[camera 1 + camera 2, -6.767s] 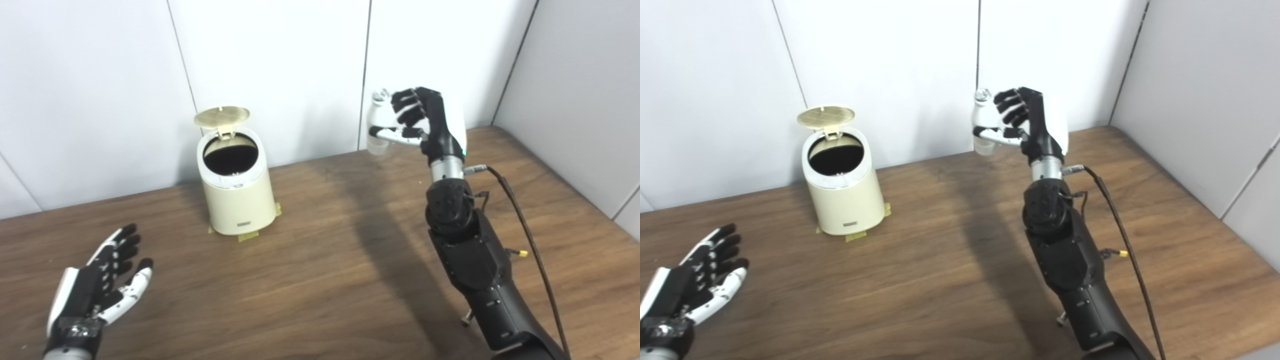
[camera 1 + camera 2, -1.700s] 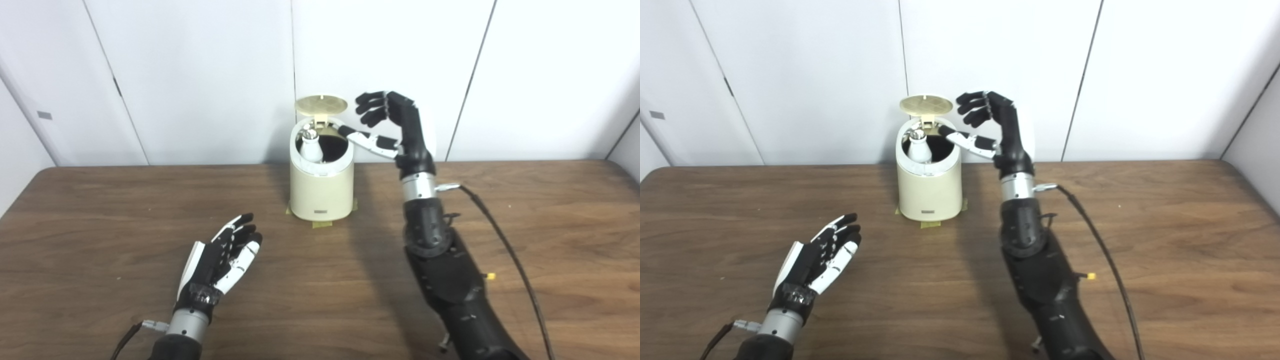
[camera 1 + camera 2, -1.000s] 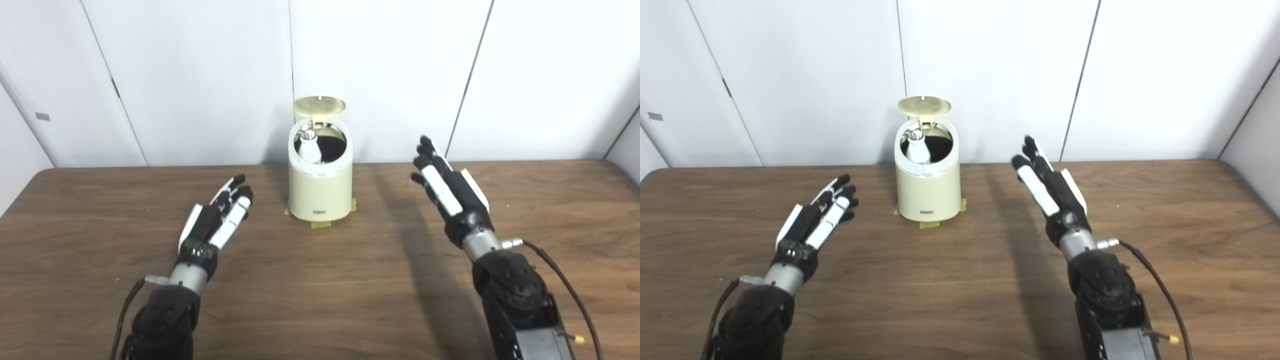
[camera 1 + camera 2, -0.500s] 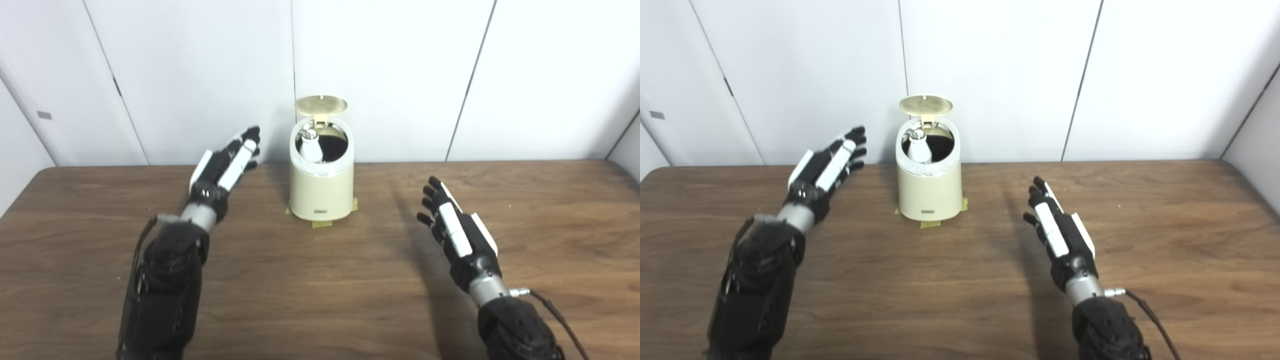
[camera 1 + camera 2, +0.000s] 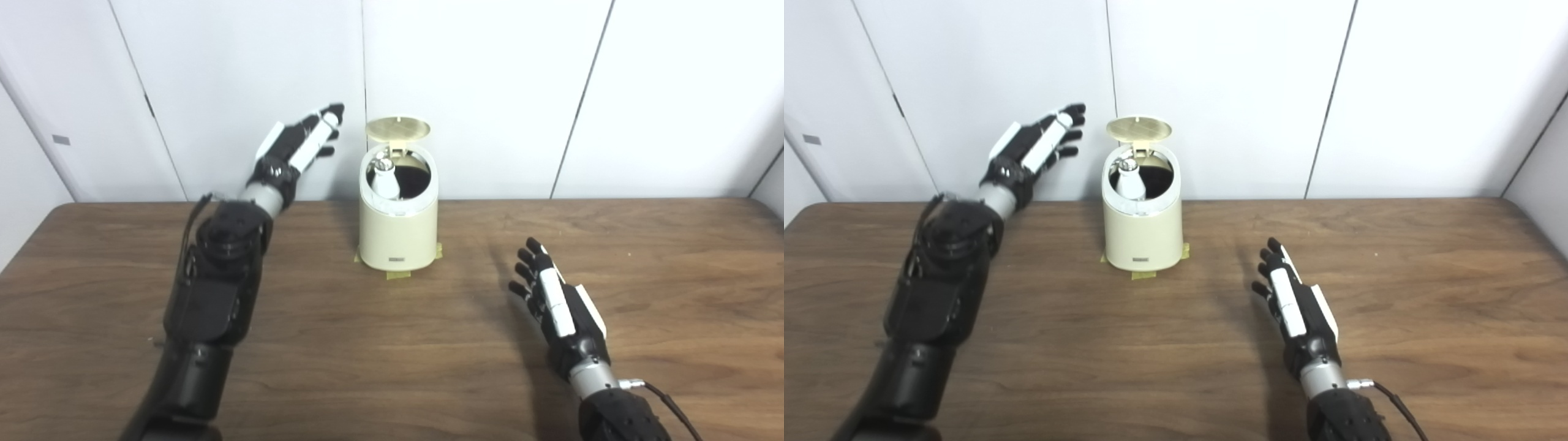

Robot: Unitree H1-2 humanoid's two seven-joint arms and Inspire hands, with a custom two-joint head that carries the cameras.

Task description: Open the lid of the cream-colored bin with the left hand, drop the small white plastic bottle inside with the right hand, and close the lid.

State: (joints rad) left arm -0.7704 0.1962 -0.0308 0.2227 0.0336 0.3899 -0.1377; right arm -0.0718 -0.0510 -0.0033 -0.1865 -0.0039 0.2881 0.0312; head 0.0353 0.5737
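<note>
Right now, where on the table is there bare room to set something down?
Bare wood lies between the bin and the right hand, and along the table to the right edge. The near middle between both arms is free too. It is crowded left of the bin, where the left hand is raised by the open lid.

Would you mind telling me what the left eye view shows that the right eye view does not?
Only the left eye view: more wall beyond the table's left corner. Only the right eye view: more of the side wall and the table's right edge. Both: the left hand raised and open beside the cream bin, clear of its upright lid; the white bottle inside; the right hand open, low.
</note>
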